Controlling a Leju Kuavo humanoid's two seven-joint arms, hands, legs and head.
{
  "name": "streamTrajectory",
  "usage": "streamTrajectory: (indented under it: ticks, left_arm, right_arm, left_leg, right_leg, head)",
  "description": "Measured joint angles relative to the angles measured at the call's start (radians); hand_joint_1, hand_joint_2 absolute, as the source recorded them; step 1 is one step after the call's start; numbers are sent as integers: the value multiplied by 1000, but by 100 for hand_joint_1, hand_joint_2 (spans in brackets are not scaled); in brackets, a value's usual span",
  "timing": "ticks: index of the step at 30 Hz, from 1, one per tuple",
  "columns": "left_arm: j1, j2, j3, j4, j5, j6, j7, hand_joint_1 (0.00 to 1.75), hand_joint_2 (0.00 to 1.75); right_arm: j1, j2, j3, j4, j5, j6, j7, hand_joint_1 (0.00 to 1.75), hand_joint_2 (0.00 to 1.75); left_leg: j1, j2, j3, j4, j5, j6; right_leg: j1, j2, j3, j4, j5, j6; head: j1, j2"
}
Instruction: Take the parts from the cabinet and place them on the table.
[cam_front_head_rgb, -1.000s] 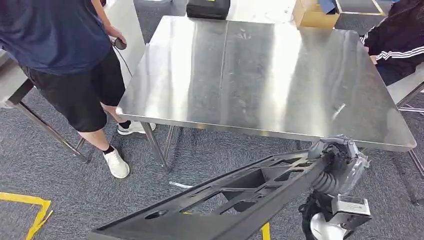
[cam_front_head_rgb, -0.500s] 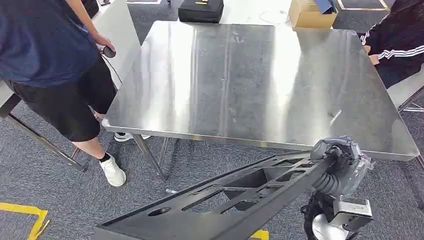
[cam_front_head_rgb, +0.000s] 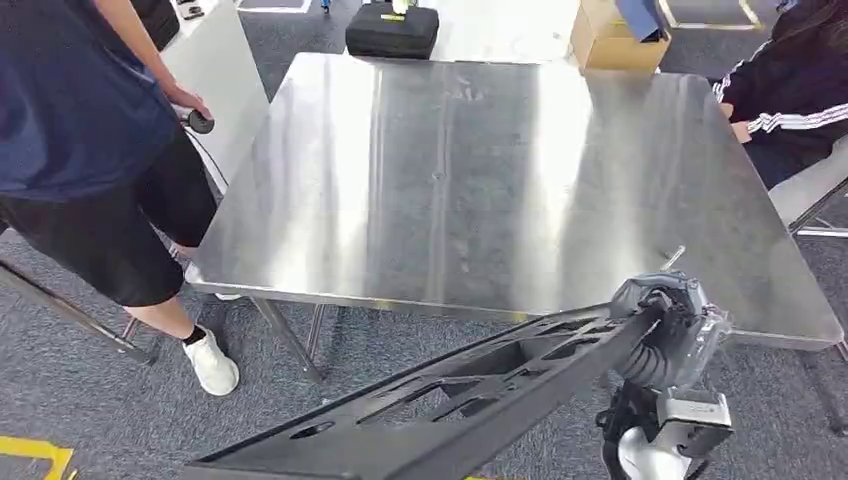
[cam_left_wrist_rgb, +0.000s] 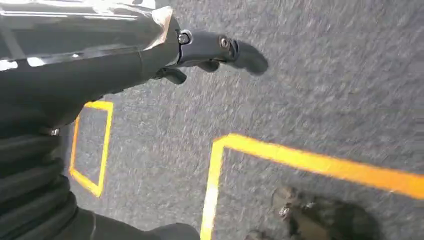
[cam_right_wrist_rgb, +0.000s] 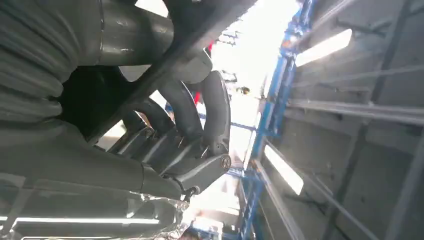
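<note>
A long black plastic part (cam_front_head_rgb: 480, 385) with several cut-outs hangs slanted in front of the steel table (cam_front_head_rgb: 480, 180), below its near edge. My right hand (cam_front_head_rgb: 665, 330) grips its upper right end; the other end runs down to the lower left of the head view. In the right wrist view dark fingers (cam_right_wrist_rgb: 215, 110) curl around the part's edge (cam_right_wrist_rgb: 165, 70). My left hand (cam_left_wrist_rgb: 215, 47) hangs over the grey carpet with a finger stretched out and nothing in it.
A person in dark shorts (cam_front_head_rgb: 80, 130) stands at the table's left corner, holding a small black thing. Another person (cam_front_head_rgb: 790, 90) sits at the right edge. A black case (cam_front_head_rgb: 392, 30) and a cardboard box (cam_front_head_rgb: 610, 25) lie beyond the far edge. Yellow tape (cam_left_wrist_rgb: 310, 162) marks the floor.
The whole view has shifted: the table now lies nearer and lower in the picture, so the camera has moved toward it. The part stays in my right hand's grip.
</note>
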Motion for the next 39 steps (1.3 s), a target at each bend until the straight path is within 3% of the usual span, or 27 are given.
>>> streamTrajectory:
  ticks: [3, 4, 5, 8, 9, 10, 11, 12, 13, 14, 16, 24, 26, 27, 28, 29, 30, 31, 33, 34, 35, 36, 38, 39]
  left_arm:
    - [-5, -4, -1, 0, -5, 13, 15, 0, 175]
    - [-3, -5, -1, 0, -9, 16, 17, 0, 175]
    - [-2, -5, -1, 0, -10, 21, 22, 0, 175]
    - [-1, -6, -1, 0, -10, 26, 32, 0, 175]
    - [-3, -5, -1, 0, -10, 26, 33, 0, 175]
    - [-4, -5, -1, 0, -10, 26, 34, 0, 175]
    - [-4, -5, -1, 0, -10, 26, 34, 0, 175]
    - [-3, -6, -1, 0, -10, 25, 35, 0, 175]
    - [-3, -5, -1, 0, -11, 23, 32, 0, 175]
    - [-4, -5, -1, 0, -11, 21, 28, 0, 175]
    - [-6, -5, -1, 0, -12, 20, 25, 0, 175]
    - [-6, -6, -1, 0, -3, -2, 9, 0, 175]
    - [-6, -7, -1, 0, -2, -4, 8, 0, 175]
    - [-6, -4, -1, 0, -2, -4, 8, 0, 175]
    - [-7, -6, -1, 0, -1, -3, 7, 0, 175]
    - [-7, -10, -1, 0, -1, -3, 7, 0, 175]
    - [-6, -12, -1, 0, -1, -3, 6, 0, 175]
    - [-7, -12, -1, 0, -1, -3, 6, 0, 175]
    - [-7, -12, -1, 0, -1, -3, 6, 0, 175]
    - [-5, -14, -1, 0, -1, -3, 6, 0, 175]
    - [-3, -14, -1, 0, -1, -3, 6, 0, 175]
    - [-2, -15, -1, 0, 0, -3, 6, 0, 175]
    - [-1, -15, -1, 0, 0, -3, 6, 0, 175]
    - [-1, -8, -1, -1, 0, -3, 6, 0, 175]
  right_arm:
    - [6, -4, 0, 0, 2, 0, 1, 175, 175]
    - [6, -5, 0, 2, 2, 1, 2, 175, 175]
    - [6, -6, 0, 3, 2, 2, 3, 175, 175]
    - [6, -7, 0, 4, 5, 6, 5, 175, 175]
    - [5, -7, 1, 8, 7, 8, 6, 175, 175]
    - [2, -7, 1, 9, 9, 10, 10, 175, 175]
    - [5, -7, 2, 10, 11, 11, 14, 175, 175]
    - [2, -9, 0, 10, 14, 12, 15, 175, 175]
    - [1, -9, 0, 11, 16, 11, 16, 175, 175]
    - [-5, -10, 0, 11, 17, 11, 16, 175, 175]
    - [-7, -10, 0, 15, 18, 11, 17, 175, 175]
    - [-7, -10, 0, 19, 19, 11, 18, 175, 175]
    - [-7, -11, 1, 19, 19, 11, 21, 175, 175]
    - [-8, -11, 1, 19, 19, 11, 21, 175, 175]
    - [-9, -11, 1, 19, 20, 12, 22, 175, 175]
    - [-8, -12, 1, 19, 20, 12, 23, 175, 175]
    - [-9, -15, 2, 21, 20, 14, 23, 175, 175]
    - [-16, -15, 2, 21, 19, 15, 23, 175, 175]
    - [-13, -16, 3, 25, 19, 15, 25, 175, 175]
    - [-10, -19, 3, 28, 19, 15, 25, 175, 175]
    - [-9, -20, 3, 30, 19, 15, 25, 175, 175]
    - [-9, -21, 3, 32, 19, 15, 25, 175, 175]
    - [-9, -21, 3, 34, 19, 15, 25, 175, 175]
    - [-8, -21, 3, 37, 19, 15, 25, 175, 175]
  left_leg:
    - [5, -1, 3, -1, -11, -2]
    - [8, -2, 5, 0, -16, -6]
    - [11, -4, 10, 1, -21, -10]
    - [21, -8, 37, 2, -45, -33]
    - [18, -9, 43, 7, -51, -40]
    - [16, -8, 34, 7, -56, -48]
    - [16, -6, 35, 8, -62, -56]
    - [17, -6, 45, 7, -59, -60]
    - [19, -5, 45, 5, -75, -53]
    - [18, -5, 47, 2, -65, -31]
    - [18, -5, 51, -2, -63, -22]
    - [19, -4, 60, -17, -65, -21]
    - [20, -2, 61, -18, -66, -32]
    - [18, 1, 61, -14, -68, -36]
    - [15, 0, 71, -38, -59, -23]
    - [27, -2, 115, -105, -27, -12]
    - [26, 4, 134, -130, -18, -23]
    - [30, 6, 147, -150, -8, -18]
    - [36, 7, 148, -151, -11, -32]
    - [39, 7, 150, -150, -15, -38]
    - [44, 6, 153, -147, -19, -45]
    - [51, 5, 156, -141, -27, -55]
    - [73, 0, 157, -106, -57, -84]
    - [66, 1, 145, -78, -80, -103]
  right_leg:
    - [-11, 0, -140, 184, -69, 4]
    - [-16, -1, -165, 198, -73, 14]
    - [-21, -1, -171, 173, -51, 28]
    - [-45, -5, -103, -67, 114, 92]
    - [-37, -10, -112, -68, 95, 80]
    - [-34, -16, -109, -69, 78, 44]
    - [-32, -12, -102, -66, 103, 31]
    - [-31, -13, -101, -69, 98, 21]
    - [-37, -12, -96, -68, 105, 24]
    - [-35, -9, -96, -68, 105, 22]
    - [-33, -7, -96, -68, 104, 20]
    - [-26, -6, -91, -68, 95, 7]
    - [-25, -6, -90, -68, 96, 7]
    - [-39, -9, -86, -81, 102, 16]
    - [-37, -8, -71, -103, 109, 20]
    - [-21, -8, -63, -114, 113, 23]
    - [-26, -11, -59, -111, 112, 24]
    - [-24, -9, -85, -59, 88, 19]
    - [-31, -9, -164, 87, 39, 21]
    - [-36, -9, -198, 144, 30, 29]
    - [-42, -9, -205, 149, 37, 42]
    - [-49, -10, -190, 109, 63, 60]
    - [-73, -14, -104, -65, 142, 109]
    - [-78, -8, -98, -77, 119, 121]
  head:
    - [0, 0]
    - [0, 0]
    - [0, 0]
    - [2, 0]
    - [4, 0]
    - [7, 0]
    - [2, 0]
    - [0, 0]
    - [1, 0]
    - [-3, 0]
    - [-3, 0]
    - [-3, 0]
    - [-3, 0]
    - [-3, 0]
    - [-6, 0]
    - [-11, 0]
    - [-5, 0]
    - [-1, 0]
    - [0, 0]
    - [-1, 0]
    - [-1, 0]
    - [-1, 0]
    - [0, 0]
    - [2, 0]
